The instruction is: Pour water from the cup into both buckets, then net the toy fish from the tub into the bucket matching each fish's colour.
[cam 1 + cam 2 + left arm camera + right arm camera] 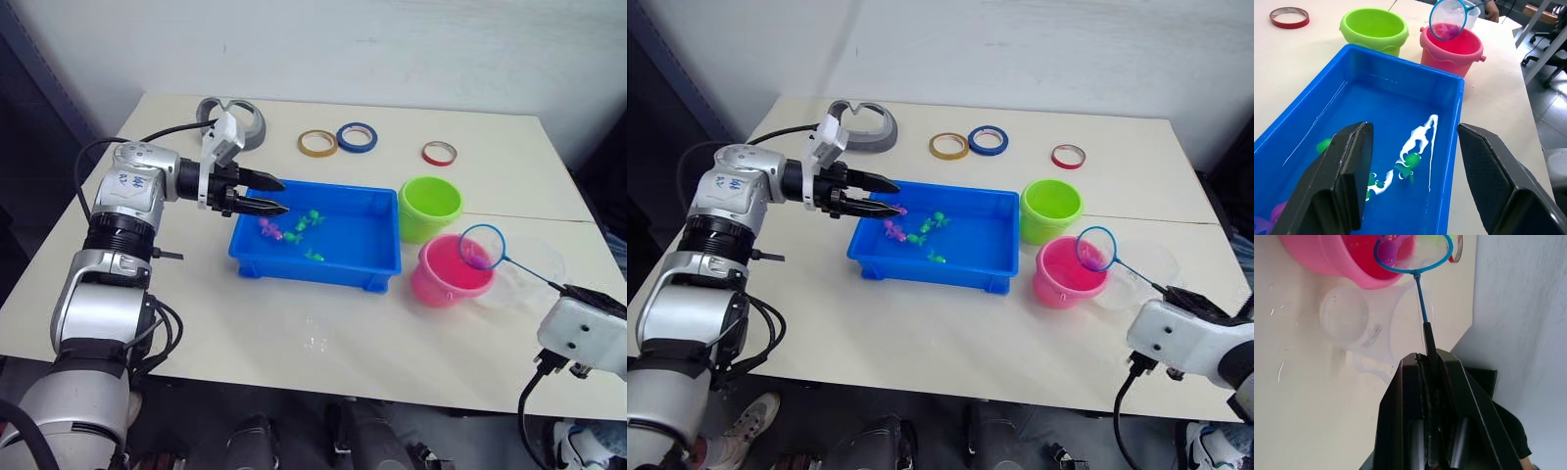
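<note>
The blue tub lies mid-table with several green and magenta toy fish in shallow water. My left gripper hovers open over the tub's left end, with nothing between its fingers. To the tub's right stand the green bucket and the pink bucket. My right gripper is shut on the net's dark stick. The net's blue hoop hangs over the pink bucket, with a magenta fish in its mesh. The clear cup sits just right of the pink bucket, under the stick.
Yellow, blue and red tape rings lie at the back of the table, and a grey curved object lies at the back left. The table's front edge runs well below the tub.
</note>
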Motion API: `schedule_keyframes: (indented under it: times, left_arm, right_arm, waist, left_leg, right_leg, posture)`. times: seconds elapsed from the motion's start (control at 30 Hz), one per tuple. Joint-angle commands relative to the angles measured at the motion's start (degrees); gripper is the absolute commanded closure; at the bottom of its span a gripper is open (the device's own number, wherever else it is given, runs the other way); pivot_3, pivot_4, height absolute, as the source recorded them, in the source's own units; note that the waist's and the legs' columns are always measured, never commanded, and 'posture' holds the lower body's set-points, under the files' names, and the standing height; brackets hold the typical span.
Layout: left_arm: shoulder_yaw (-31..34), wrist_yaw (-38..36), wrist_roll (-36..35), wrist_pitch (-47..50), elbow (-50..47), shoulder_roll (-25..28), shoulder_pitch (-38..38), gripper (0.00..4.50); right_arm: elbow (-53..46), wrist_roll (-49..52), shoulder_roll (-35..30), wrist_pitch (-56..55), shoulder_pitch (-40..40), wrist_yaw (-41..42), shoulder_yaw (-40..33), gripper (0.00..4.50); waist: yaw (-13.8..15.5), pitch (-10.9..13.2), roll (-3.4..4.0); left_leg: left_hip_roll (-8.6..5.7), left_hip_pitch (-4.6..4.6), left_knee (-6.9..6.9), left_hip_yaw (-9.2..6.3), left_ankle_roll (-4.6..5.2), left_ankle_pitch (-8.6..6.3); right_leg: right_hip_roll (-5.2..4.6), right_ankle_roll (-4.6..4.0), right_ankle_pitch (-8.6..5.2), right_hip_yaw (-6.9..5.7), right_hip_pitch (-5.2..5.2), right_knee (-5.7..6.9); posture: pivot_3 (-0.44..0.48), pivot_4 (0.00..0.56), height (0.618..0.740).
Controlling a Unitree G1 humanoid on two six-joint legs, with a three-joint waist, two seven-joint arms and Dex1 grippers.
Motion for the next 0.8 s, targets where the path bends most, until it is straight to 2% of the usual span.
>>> schedule_keyframes:
  times: [0.03,0.2,0.5,0.8]
  left_arm:
    - [1.19,-0.65,0.30,-1.01,0.49,-0.04,-2.04,1.48]
    - [1.30,-0.75,0.46,-1.34,1.04,-0.14,-2.25,1.48]
    - [1.50,-0.47,0.42,-1.30,0.95,-0.44,-2.18,1.48]
    - [1.51,-0.45,0.44,-1.14,1.04,-0.73,-2.33,1.48]
  right_arm:
    - [-4.94,-8.81,3.04,-6.25,1.29,-2.37,1.85,4.50]
    - [-3.57,-17.27,8.35,-12.85,1.47,-5.18,4.37,4.50]
    - [0.50,-27.63,14.03,-22.40,-2.25,-12.82,3.84,4.50]
    - [2.99,-34.56,19.22,-30.69,1.48,-20.07,1.79,4.50]
  waist:
    - [-0.04,0.00,0.00]
    - [-0.09,0.00,0.00]
    - [-0.24,0.00,0.00]
    - [-0.30,0.00,0.00]
  left_leg:
    - [0.00,0.01,0.00,0.01,0.00,0.00]
    - [0.00,0.05,0.04,0.06,-0.02,-0.01]
    - [0.00,0.15,0.08,0.17,-0.05,-0.01]
    - [-0.01,0.18,0.10,0.23,-0.07,-0.02]
  right_leg:
    - [0.00,0.00,0.00,0.01,0.00,0.00]
    - [-0.01,0.00,-0.01,0.02,0.00,0.08]
    - [-0.01,-0.05,-0.03,0.08,0.00,0.21]
    - [-0.01,-0.07,-0.04,0.11,0.00,0.25]
  posture:
    - [0.000,0.150,0.693]
    - [0.000,0.150,0.693]
    - [0.000,0.150,0.693]
    - [0.000,0.150,0.693]
